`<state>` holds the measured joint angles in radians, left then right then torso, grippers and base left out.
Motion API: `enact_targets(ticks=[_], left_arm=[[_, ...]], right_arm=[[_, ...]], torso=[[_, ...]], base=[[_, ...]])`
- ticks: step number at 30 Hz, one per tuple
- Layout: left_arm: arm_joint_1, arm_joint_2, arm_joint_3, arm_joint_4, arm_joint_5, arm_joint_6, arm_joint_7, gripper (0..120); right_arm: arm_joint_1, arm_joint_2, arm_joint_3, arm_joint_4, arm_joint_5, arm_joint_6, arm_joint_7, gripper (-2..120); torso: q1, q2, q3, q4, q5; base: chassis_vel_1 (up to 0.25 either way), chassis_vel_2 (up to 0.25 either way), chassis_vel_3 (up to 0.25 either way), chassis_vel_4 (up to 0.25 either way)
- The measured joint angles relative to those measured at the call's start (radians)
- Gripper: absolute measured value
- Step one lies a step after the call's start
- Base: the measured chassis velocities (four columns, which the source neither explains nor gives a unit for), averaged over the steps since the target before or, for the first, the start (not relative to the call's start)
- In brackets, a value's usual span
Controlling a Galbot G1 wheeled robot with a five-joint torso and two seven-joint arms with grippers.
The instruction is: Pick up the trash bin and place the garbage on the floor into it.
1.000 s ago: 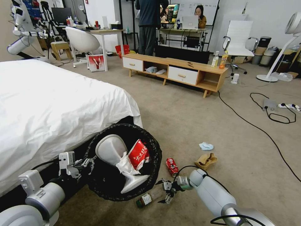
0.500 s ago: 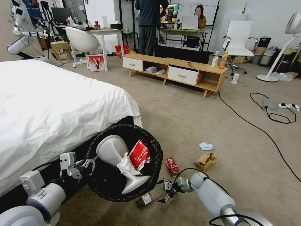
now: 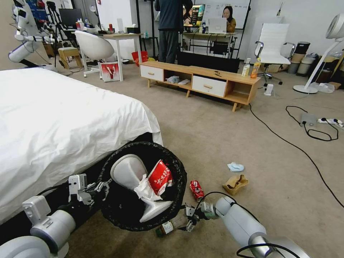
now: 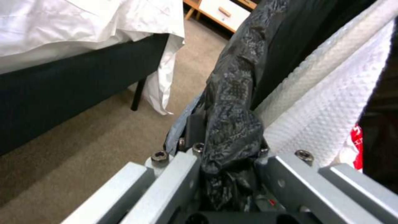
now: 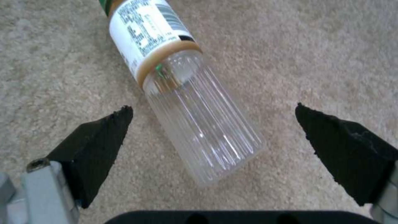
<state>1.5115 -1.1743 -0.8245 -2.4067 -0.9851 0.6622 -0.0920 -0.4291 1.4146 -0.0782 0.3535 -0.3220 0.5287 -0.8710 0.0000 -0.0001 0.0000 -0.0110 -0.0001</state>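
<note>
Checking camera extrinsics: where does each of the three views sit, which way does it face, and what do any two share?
Head: on the robot's head, facing forward and down at the floor, bed, bin; both arms show.
Left wrist: on the left arm, facing the bin's bag rim, pinched in the left gripper.
Right wrist: on the right arm, facing down at the bottle between the right gripper's open fingers.
Shared: head and right wrist show the bottle; head and left wrist, the bin.

Black-lined trash bin (image 3: 122, 211), beige floor (image 3: 215, 143)

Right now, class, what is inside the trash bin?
Inside the trash bin, on its black liner: a white lid flap, a white tissue and a red-and-white carton. Anything beneath them is covered.
</note>
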Motion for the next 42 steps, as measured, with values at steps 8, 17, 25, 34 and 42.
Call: enact_targets(ticks=[8, 17, 25, 34, 42], left_arm=[[0.001, -0.005, 0.004, -0.003, 0.004, -0.001, 0.002, 2], [0.003, -0.008, 0.006, -0.004, 0.008, -0.002, 0.006, 2], [0.005, -0.011, 0.006, -0.008, 0.010, -0.002, 0.007, 2], [0.008, -0.013, 0.007, -0.013, 0.013, -0.002, 0.009, 2], [0.007, -0.018, 0.011, -0.014, 0.017, -0.002, 0.011, 2]], right_arm=[[-0.010, 0.002, 0.007, -0.009, 0.000, -0.014, 0.014, 100], [-0.012, 0.005, 0.009, -0.016, 0.001, -0.027, 0.020, 100], [-0.010, 0.007, 0.008, -0.017, 0.000, -0.033, 0.020, 100], [-0.007, 0.007, 0.008, -0.021, 0.000, -0.040, 0.023, 100], [-0.006, 0.008, 0.009, -0.024, -0.001, -0.047, 0.026, 100]], torso=[[0.000, 0.000, 0.000, -0.0001, 0.0001], [0.000, 0.000, 0.000, 0.0000, 0.0001], [0.000, 0.000, 0.000, 0.0000, 0.0000], [0.000, 0.000, 0.000, 0.0000, 0.0001], [0.000, 0.000, 0.000, 0.0000, 0.0001]], base=[[0.000, 0.000, 0.000, 0.000], [0.000, 0.000, 0.000, 0.000], [0.000, 0.000, 0.000, 0.000], [0.000, 0.000, 0.000, 0.000], [0.000, 0.000, 0.000, 0.000]])
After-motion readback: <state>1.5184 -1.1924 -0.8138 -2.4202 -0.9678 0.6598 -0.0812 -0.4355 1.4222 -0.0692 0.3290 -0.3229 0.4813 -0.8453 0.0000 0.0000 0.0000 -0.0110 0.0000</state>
